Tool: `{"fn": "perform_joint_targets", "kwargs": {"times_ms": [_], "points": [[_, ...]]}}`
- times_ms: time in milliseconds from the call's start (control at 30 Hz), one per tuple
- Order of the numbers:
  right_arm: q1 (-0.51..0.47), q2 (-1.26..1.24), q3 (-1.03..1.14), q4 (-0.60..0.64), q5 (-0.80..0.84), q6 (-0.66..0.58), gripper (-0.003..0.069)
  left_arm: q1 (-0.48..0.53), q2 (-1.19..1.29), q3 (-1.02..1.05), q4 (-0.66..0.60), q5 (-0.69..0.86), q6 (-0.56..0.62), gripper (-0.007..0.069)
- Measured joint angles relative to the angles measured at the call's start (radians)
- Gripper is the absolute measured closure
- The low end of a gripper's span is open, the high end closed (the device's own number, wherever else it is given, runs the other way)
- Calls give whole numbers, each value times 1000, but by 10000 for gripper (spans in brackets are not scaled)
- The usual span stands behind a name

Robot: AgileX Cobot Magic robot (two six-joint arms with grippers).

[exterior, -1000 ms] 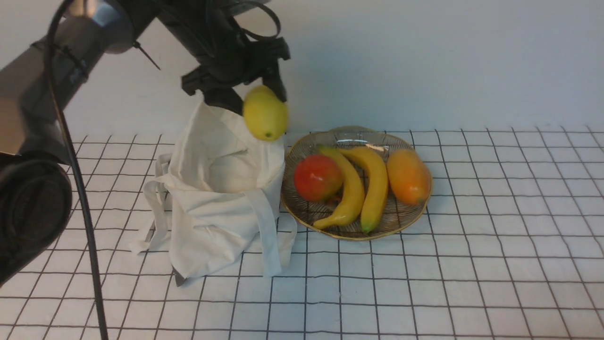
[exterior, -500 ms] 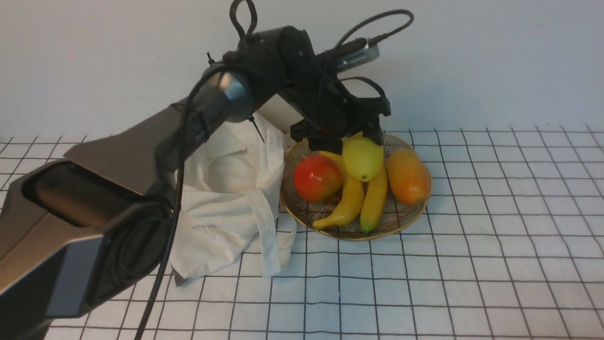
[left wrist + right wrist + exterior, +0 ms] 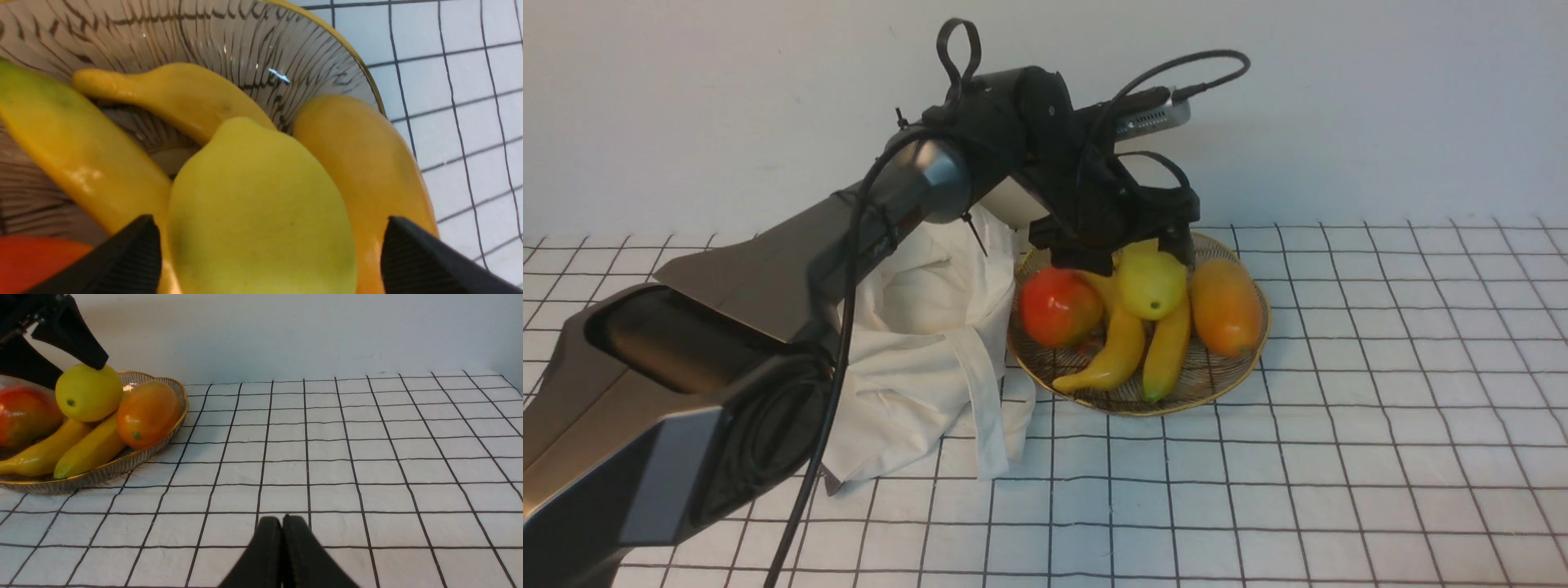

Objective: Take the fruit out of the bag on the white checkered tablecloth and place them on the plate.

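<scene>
Bag [image 3: 890,425]: slumped beside plate; no fruit visible in its exposed opening, remainder hidden.
Plate [image 3: 1156,411]: holds red fruit [image 3: 1060,308], bananas [image 3: 1119,353], orange mango [image 3: 1225,308].
Lemon [image 3: 1152,286]: within plate, atop bananas.
Left end effector [image 3: 1137,257]: released, fingers spread around lemon.
Right end effector [image 3: 278,523]: closed, unloaded.
Progress: placement apparently complete; left arm withdrawal remains.

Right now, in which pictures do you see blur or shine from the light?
Left wrist view: the dark pincer tips look blurred, and a small bright glint sits on the ribbed glass plate with gold rim. Front view: soft highlights on the round red fruit. Right wrist view: a highlight on the oval orange mango.
</scene>
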Motion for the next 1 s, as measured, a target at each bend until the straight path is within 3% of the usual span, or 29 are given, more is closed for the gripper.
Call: {"fn": "perform_joint_targets", "kwargs": {"times_ms": [133,300,400,467,667,833,1000], "points": [[0,0,0,0,0,0,673,33,-14,-81,1,110,5,-30],[0,0,0,0,0,0,673,97,-74,-286,11,267,14,200],[0,0,0,0,0,0,673,126,-140,-379,12,278,62,466],[0,0,0,0,0,0,673,130,-198,-390,10,291,114,585],[0,0,0,0,0,0,673,130,-374,-225,7,295,160,632],[0,0,0,0,0,0,673,130,-581,65,16,295,219,632],[0,0,0,0,0,0,673,130,-876,510,112,295,312,632]]}}
